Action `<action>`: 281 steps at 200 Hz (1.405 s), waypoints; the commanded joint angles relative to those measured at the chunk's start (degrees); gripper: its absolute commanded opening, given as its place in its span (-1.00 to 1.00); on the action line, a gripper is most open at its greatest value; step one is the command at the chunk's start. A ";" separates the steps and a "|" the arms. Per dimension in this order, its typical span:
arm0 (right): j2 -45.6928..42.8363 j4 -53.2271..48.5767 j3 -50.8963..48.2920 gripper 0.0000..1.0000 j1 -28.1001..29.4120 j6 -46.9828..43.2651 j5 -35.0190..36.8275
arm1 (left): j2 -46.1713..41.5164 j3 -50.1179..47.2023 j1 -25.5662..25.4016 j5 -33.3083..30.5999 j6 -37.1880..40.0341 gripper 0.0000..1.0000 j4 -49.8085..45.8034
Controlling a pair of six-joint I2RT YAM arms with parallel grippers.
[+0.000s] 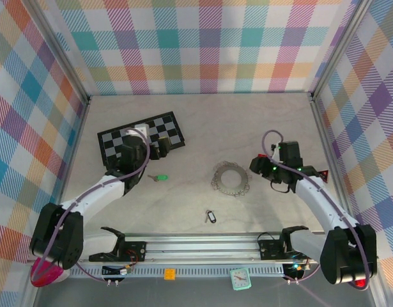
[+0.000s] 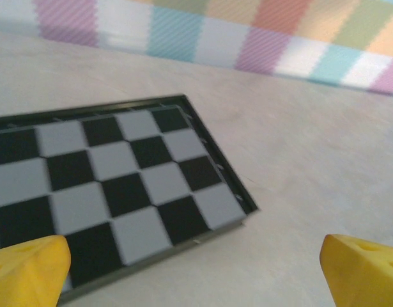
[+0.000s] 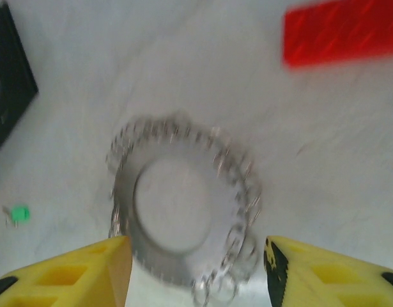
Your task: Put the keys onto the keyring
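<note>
The keyring (image 1: pixel 231 179), a wide silvery ring with a chain-like rim, lies flat mid-table. In the right wrist view the keyring (image 3: pixel 183 211) lies just ahead of and between my yellow fingers. My right gripper (image 1: pixel 257 167) (image 3: pixel 196 276) is open, close to the ring's right side and holding nothing. The green-headed key (image 1: pixel 160 178) (image 3: pixel 18 213) lies left of the ring. The black-headed key (image 1: pixel 211 217) lies nearer the front rail. My left gripper (image 1: pixel 163 147) (image 2: pixel 196 275) is open and empty, above the right end of the chessboard.
A black-and-white chessboard (image 1: pixel 140 139) (image 2: pixel 107 185) lies at the back left. A red marker (image 1: pixel 322 174) (image 3: pixel 342 32) sits by the right wall. Checked cloth walls close three sides. A mint clock (image 1: pixel 239 278) sits in front of the rail.
</note>
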 commanded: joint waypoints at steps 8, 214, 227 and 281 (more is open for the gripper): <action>0.96 -9.80 2.14 0.12 6.57 5.61 0.56 | 2.19 2.24 -5.33 0.38 -2.70 0.95 -0.81; 5.41 8.71 -11.10 -0.41 20.63 24.44 4.56 | 19.99 7.52 -23.13 1.34 -17.31 0.83 11.09; 5.62 7.92 -11.10 -0.41 20.68 24.72 5.12 | 20.20 7.68 -23.38 1.10 -17.49 0.83 11.21; 6.56 7.78 -10.67 -0.39 20.66 23.85 5.91 | 20.21 7.88 -23.88 1.07 -17.45 0.83 11.39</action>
